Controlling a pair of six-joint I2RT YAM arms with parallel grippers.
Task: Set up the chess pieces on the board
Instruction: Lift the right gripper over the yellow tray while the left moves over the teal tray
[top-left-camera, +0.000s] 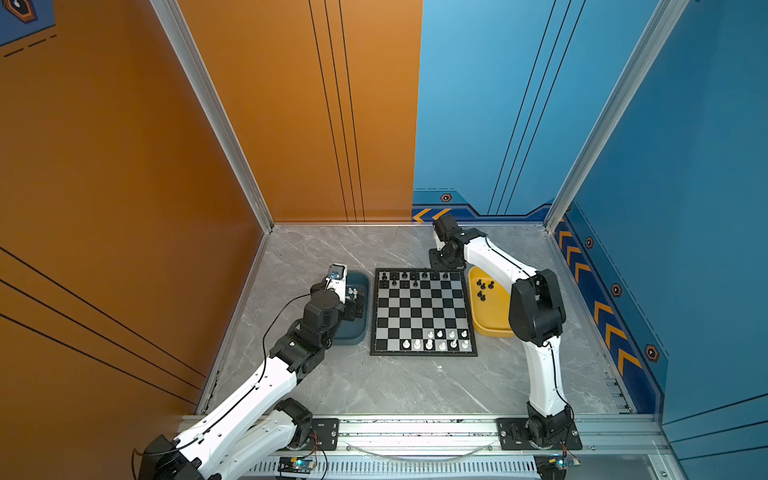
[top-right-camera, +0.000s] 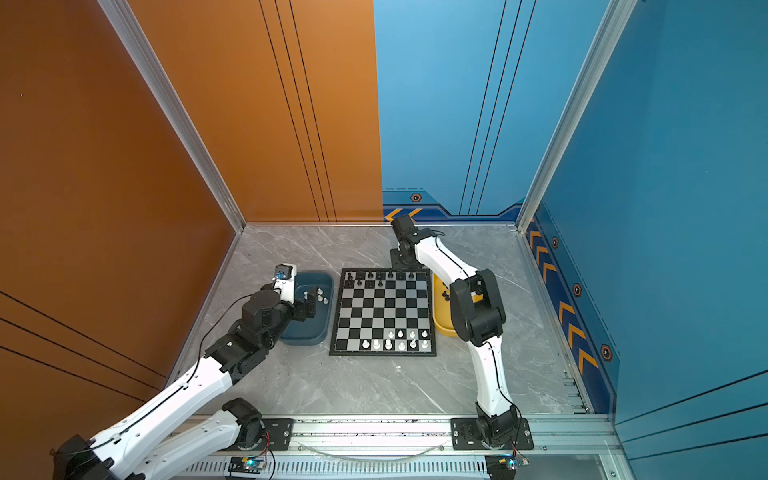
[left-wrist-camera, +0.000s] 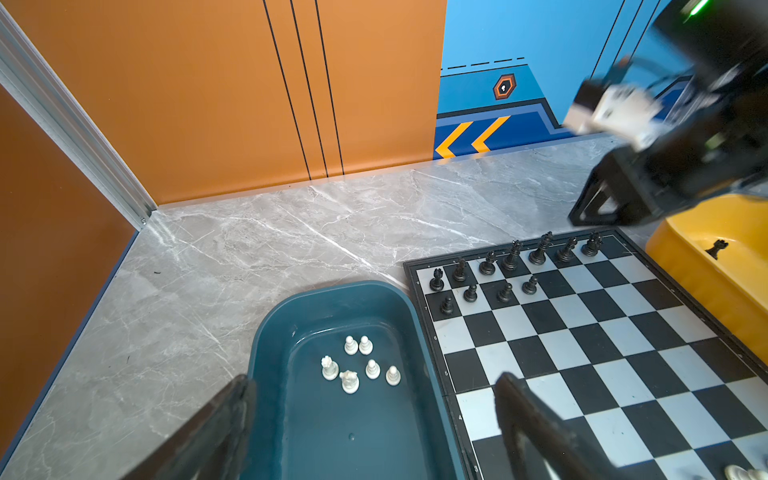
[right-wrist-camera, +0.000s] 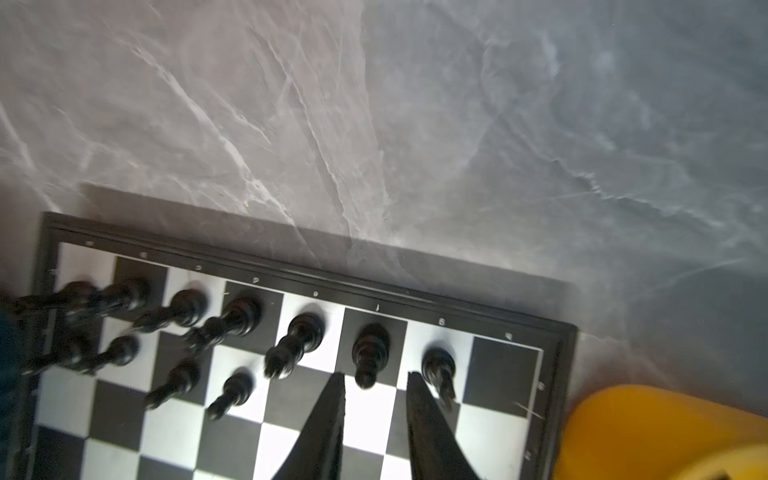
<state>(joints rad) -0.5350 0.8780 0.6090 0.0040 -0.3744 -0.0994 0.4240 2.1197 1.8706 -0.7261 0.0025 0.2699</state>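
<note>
R gripper (right-wrist-camera: 375, 376) slightly open, black piece (right-wrist-camera: 370, 349) untouched btwn tips; L gripper (left-wrist-camera: 374, 376) wide open, empty.

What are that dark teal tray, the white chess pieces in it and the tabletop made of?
Teal tray: likely moulded plastic; glossy, rounded corners. White chess pieces: probably plastic; smooth, faint sheen. Tabletop: grey marble look, white veins; stone or printed laminate, cannot tell.

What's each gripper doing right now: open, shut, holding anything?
Left gripper: open wide, empty, over the teal tray.
Right gripper: slightly open, empty, over the board.
</note>
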